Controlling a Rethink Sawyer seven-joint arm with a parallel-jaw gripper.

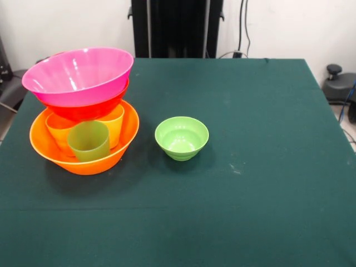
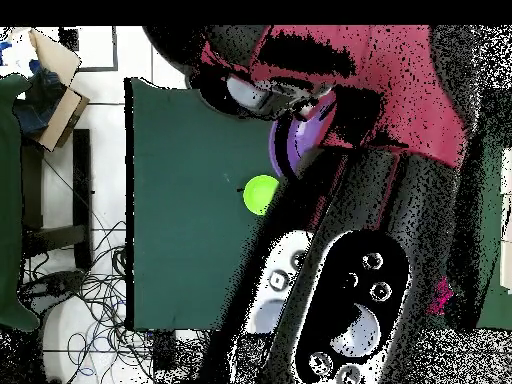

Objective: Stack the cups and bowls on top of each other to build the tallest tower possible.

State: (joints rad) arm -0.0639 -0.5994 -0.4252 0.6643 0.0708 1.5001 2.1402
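Front view: dark green cloth-covered surface point(image 1: 250, 167) fills most of the frame. Left of centre sits the tower point(image 1: 83, 111): large glossy orange plastic bowl point(image 1: 114, 153) as base, three small tapered plastic cups standing upright inside it — green cup point(image 1: 89, 142) at the front, orange cup point(image 1: 58, 130) behind-left, yellow cup point(image 1: 114, 125) behind-right. A wide shallow red-orange bowl point(image 1: 92, 108) rests on the cup rims, and a large glossy pink bowl point(image 1: 78, 75) is nested in it, tilted a little up to the right. Small light green plastic bowl point(image 1: 181, 137) stands alone, upright, just right of the tower, near frame centre, not touching it. No arm or claw shows in this view.

Overhead view: the robot arm point(image 2: 350, 290), black and red, covers the middle and right of the frame. Green surface point(image 2: 180, 200) shows at left. Light green bowl point(image 2: 261, 194) visible near centre, partly cut by the arm. A purple bowl edge point(image 2: 285, 145) shows above it, mostly hidden. Cables on the floor point(image 2: 90, 300) at far left. Claw itself not made out here; its state cannot be told.
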